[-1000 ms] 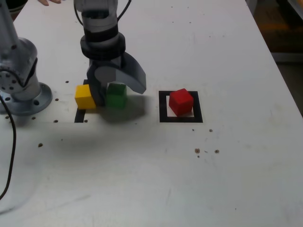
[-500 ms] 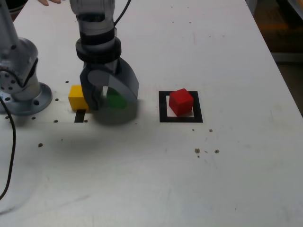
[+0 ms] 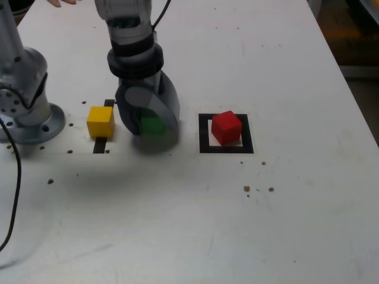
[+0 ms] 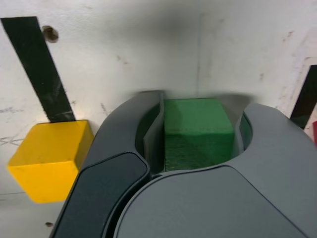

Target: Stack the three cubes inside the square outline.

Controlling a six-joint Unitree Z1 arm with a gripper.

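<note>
- The pincer (image 4: 198,148) has its jaws pressed against two opposite flat sides of the green cube (image 4: 198,129), pinching it as it sits on the bench (image 3: 195,225).
- The green cube looks small, stiff and light; its flat faces should grip well, best taken squarely at mid-height.
- The yellow cube (image 3: 100,121) sits just beside the pincer, on a short black strip (image 4: 37,69).
- The red cube (image 3: 226,127) sits inside the square outline (image 3: 204,133), towards the exterior view's right.
- No brand, label or writing can be read anywhere.
</note>
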